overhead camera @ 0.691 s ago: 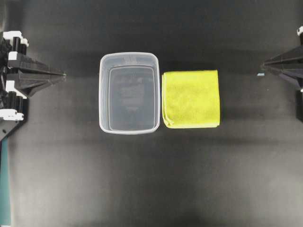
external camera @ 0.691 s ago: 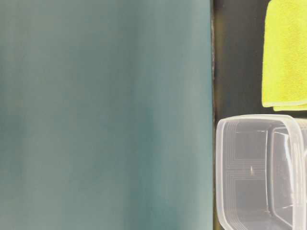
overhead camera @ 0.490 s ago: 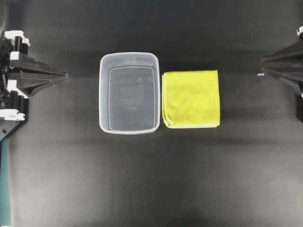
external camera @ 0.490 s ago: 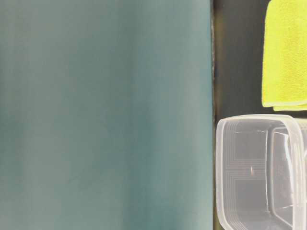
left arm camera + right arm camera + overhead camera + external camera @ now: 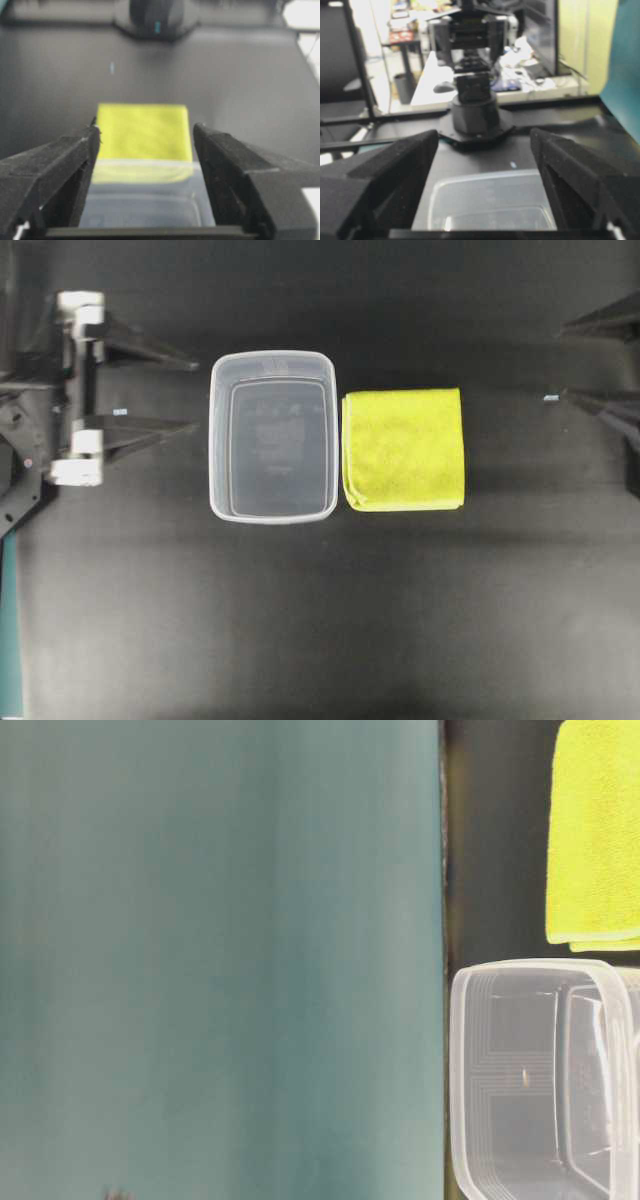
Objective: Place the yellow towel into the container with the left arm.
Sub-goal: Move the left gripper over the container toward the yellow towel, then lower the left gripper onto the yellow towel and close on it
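Observation:
The yellow towel (image 5: 404, 449) lies flat and folded on the black table, touching the right side of the container (image 5: 272, 357), a clear empty tub. My left gripper (image 5: 193, 396) is open and empty, its fingertips just left of the tub's left wall. In the left wrist view my left gripper (image 5: 146, 130) frames the container (image 5: 145, 200) with the towel (image 5: 142, 132) behind it. My right gripper (image 5: 563, 362) is open and empty at the right edge, well clear of the towel. In the right wrist view my right gripper (image 5: 484, 134) frames the container (image 5: 490, 200); the towel is hidden there.
A teal panel (image 5: 220, 960) fills most of the table-level view, with the towel (image 5: 595, 830) and the container (image 5: 545, 1080) at its right. A small pale speck (image 5: 551, 397) lies on the table near my right gripper. The opposite arm's base (image 5: 475, 120) stands beyond the tub.
Both grippers have opened from shut. My left gripper has moved right, up to the tub's left wall. The towel and the tub have not moved.

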`<action>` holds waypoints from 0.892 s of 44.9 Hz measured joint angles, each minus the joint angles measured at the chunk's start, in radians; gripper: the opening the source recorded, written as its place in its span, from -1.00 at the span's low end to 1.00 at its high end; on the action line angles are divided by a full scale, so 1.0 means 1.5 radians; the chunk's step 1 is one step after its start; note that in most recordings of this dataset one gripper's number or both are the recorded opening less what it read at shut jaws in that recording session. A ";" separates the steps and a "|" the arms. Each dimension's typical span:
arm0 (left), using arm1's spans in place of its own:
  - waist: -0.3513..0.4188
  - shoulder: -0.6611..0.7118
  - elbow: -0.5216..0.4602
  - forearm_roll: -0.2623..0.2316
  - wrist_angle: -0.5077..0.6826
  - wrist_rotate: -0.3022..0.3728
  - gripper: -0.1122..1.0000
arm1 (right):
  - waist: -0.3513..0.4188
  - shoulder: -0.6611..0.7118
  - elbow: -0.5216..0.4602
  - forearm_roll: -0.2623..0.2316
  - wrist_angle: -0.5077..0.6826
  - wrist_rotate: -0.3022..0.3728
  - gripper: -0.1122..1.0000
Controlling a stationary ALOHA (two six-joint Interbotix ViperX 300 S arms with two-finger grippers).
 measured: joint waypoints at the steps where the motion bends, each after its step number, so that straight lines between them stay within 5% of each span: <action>1: 0.002 0.017 -0.018 0.000 0.019 0.000 0.53 | -0.003 -0.006 -0.001 -0.001 0.009 0.000 0.56; 9: 0.019 0.176 -0.160 -0.001 0.172 0.004 0.80 | -0.013 -0.045 -0.009 0.000 0.079 0.000 0.68; 19: 0.024 0.377 -0.343 0.000 0.337 0.049 0.83 | -0.013 -0.094 -0.012 0.000 0.130 0.003 0.69; 28: 0.024 0.547 -0.503 0.001 0.390 0.099 0.83 | -0.013 -0.122 -0.013 0.000 0.132 0.012 0.69; 40: 0.017 0.722 -0.663 0.001 0.478 0.111 0.83 | -0.012 -0.139 -0.018 0.000 0.132 0.014 0.69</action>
